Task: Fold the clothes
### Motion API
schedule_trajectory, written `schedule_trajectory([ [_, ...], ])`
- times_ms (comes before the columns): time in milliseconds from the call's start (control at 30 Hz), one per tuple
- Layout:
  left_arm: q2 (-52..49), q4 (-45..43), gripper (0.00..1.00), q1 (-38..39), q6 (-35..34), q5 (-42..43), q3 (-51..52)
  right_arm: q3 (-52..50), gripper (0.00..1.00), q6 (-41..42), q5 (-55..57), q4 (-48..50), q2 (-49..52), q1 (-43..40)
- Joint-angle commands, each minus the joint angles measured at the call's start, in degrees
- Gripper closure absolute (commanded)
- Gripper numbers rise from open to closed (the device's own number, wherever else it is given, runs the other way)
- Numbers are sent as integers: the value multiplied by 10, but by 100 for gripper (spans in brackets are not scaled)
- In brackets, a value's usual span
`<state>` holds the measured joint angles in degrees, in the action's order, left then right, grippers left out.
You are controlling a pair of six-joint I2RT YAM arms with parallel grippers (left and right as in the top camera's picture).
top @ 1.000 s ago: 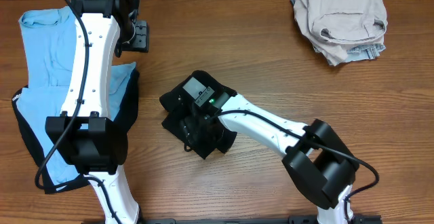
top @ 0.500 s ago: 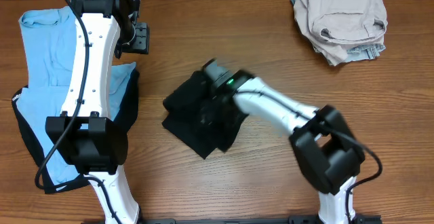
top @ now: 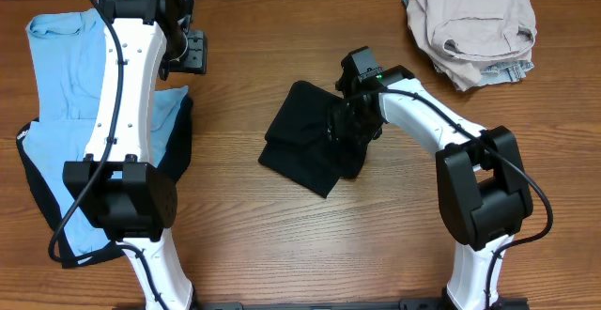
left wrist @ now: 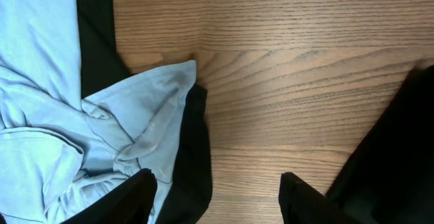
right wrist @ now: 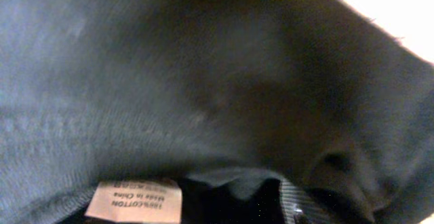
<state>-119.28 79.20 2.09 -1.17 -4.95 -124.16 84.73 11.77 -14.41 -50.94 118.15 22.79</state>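
Right jaws: hidden. The right gripper [top: 353, 122] is pressed into the right edge of the black T-shirt [top: 300, 146]. Its wrist view is filled with dark cloth, so I cannot tell whether it is clamped on the cloth or only resting on it.
Left jaws: the left gripper [left wrist: 215, 183] stands wide apart with nothing between its fingers [left wrist: 139, 197]. It hangs over bare table [left wrist: 285, 81] at the far left.
Tag: a small white tag [right wrist: 135, 201] shows low in the right wrist view, so I judge the collar lies under that wrist.
T-shirt, place: the middle of the table, well apart from the other garments.
T-shirt, look: a compact, skewed bundle of overlapping layers with unaligned edges, in a thin, limp knit.
Other clothes: a light-blue garment [top: 61, 66] is spread at the left over a black piece [top: 33, 193]. A beige pile [top: 470, 23] is crumpled at the far right.
Risk 1: a lift may peel the bundle open, if only the top layer is pinched.
Risk 2: sliding on the wood may bunch the lower layers, through friction under the pressed wrist.
Risk 3: the left arm passes above the light-blue garment and could snag it when moved.
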Motion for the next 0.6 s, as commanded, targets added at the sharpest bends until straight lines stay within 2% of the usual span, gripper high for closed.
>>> schedule_trajectory([
  [0,-5,-3,39,-6,-1,5,-7,27,50,-50,-31,-20,-1,21],
  [133,-5,-4,39,-6,-1,5,-7,28,50,-110,14,-24,-35,78],
  [367,-5,-3,39,-6,-1,6,-7,23,34,-183,116,-22,-22,162],
  [567,-5,-2,39,-6,-1,6,-7,19,27,-212,129,-24,4,197],
])
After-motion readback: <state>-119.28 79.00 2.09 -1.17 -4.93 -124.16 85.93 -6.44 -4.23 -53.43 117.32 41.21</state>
